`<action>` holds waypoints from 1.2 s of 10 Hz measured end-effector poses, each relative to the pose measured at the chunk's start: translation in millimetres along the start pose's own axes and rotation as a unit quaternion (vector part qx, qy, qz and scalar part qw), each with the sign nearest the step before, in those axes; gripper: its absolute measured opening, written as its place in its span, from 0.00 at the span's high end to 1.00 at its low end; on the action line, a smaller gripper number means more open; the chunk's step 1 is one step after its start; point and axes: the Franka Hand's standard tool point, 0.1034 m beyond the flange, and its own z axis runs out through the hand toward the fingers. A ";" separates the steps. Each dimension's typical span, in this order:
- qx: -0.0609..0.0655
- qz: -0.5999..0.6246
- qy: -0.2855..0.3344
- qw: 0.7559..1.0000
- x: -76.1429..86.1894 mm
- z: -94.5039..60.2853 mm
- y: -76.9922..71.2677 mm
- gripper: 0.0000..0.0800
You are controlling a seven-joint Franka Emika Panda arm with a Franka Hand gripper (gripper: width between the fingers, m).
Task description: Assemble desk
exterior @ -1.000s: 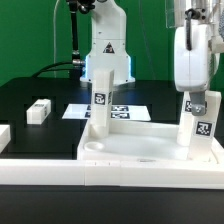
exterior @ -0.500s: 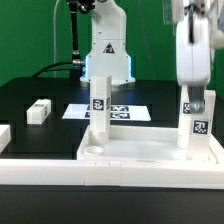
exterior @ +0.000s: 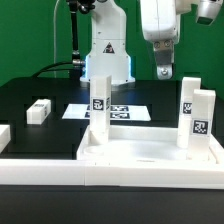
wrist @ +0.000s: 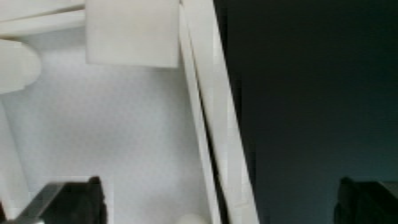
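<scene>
white panel (exterior: 150,152), white legs (exterior: 99,105) with black-and-white tags, black table (exterior: 40,135), green backdrop (exterior: 30,40), white gripper (exterior: 164,70).

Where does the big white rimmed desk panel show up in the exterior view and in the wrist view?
Exterior view: the large white plastic rimmed desk panel lies low in the picture toward the exterior view's right, with three white block legs standing on it.
Wrist view: the panel is the pale surface beside the dark table.
Shared landmark: the panel's raised rim.

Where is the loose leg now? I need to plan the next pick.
In the exterior view, the loose leg lies on the black table at the left, apart from the desk panel.
</scene>
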 end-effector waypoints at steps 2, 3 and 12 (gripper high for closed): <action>0.000 0.000 0.000 1.000 0.0 0.0 0.0 0.19; 0.000 0.000 0.000 1.000 0.0 0.0 0.0 0.19; 0.008 -0.321 0.015 0.947 63.7 -14.9 13.3 0.19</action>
